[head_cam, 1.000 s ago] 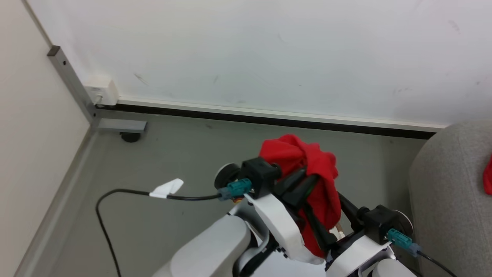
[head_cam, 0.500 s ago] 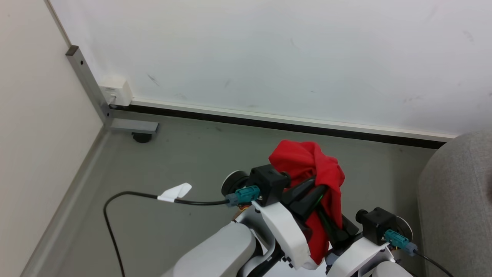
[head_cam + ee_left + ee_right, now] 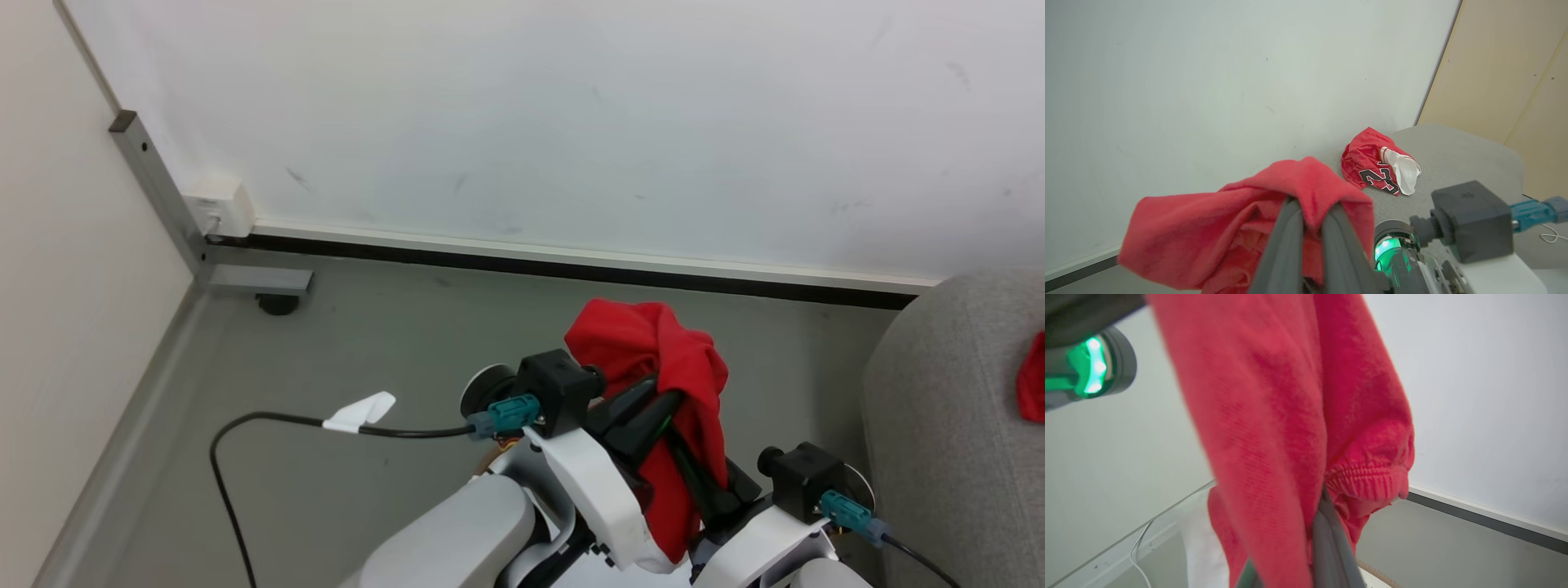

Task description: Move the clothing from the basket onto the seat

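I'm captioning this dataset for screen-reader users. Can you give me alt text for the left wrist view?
The left gripper is shut on a crumpled red garment draped over it, before a white wall. Behind, a red jersey with black-and-white numerals lies bunched on the grey seat; the other arm's black camera block sits lower right.

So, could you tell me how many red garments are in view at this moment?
2. A red garment with an elastic band is held up by the left gripper and right gripper; a red numbered jersey lies crumpled on the grey seat. More may be hidden.
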{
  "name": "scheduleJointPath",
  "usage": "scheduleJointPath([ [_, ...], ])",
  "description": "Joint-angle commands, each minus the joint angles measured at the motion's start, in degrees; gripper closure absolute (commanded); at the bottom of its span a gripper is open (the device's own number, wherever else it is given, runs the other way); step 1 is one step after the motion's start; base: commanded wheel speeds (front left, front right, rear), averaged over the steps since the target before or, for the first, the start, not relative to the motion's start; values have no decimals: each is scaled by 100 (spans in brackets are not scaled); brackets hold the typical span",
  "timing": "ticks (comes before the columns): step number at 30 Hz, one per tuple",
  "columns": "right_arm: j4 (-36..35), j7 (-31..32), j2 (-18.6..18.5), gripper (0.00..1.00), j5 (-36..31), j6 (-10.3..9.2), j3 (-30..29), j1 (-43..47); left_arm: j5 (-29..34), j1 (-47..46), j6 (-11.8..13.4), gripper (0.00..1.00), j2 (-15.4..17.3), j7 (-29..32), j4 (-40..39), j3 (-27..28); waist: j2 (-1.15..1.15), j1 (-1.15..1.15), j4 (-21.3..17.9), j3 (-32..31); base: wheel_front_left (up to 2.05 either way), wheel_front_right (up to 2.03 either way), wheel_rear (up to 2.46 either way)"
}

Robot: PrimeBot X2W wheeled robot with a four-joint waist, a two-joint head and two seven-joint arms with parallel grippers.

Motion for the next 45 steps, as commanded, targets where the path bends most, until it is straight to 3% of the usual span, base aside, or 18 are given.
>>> scheduleJointPath([
  [1, -36, 5, -4, 100, 39, -13, -36, 55, -34, 75, 32, 100, 36, -50, -4, 18, 0, -1, -42, -12, 0, 0, 0],
  [3, -83, 4, -9, 100, 42, -13, -99, 56, -38, 73, 38, 96, 46, -50, 3, 16, 0, -1, -104, -15, 0, 0, 0],
  [4, -111, 4, -11, 100, 42, -13, -151, 59, -44, 78, 50, 71, 50, -42, 4, 14, 0, -1, -144, -14, 0, 0, 0],
  [5, -133, 3, -20, 100, 32, -13, -215, 55, -55, 81, 70, 54, 50, -26, -1, 12, 0, -1, -181, -2, 0, 0, 0],
  [6, -155, 3, -39, 100, 5, -13, -274, 43, -53, 85, 80, 0, 57, -15, -5, 12, 0, -1, -224, 11, 0, 0, 0],
  [21, -547, 3, -242, 100, -326, -13, -1296, 34, -53, 173, 130, 0, 219, -105, 10, -5, 0, -1, -1088, 193, 0, 0, 0],
  [30, -784, 3, -379, 100, -446, -13, -1779, 240, 109, 193, 115, 0, 314, -318, -107, -53, 0, -1, -1976, 300, 0, 0, 0],
  [45, -1131, 3, -489, 100, -528, -13, -2058, 520, 270, 306, 92, 0, 198, -517, 177, -170, 0, -1, -2969, 336, 0, 0, 0],
])
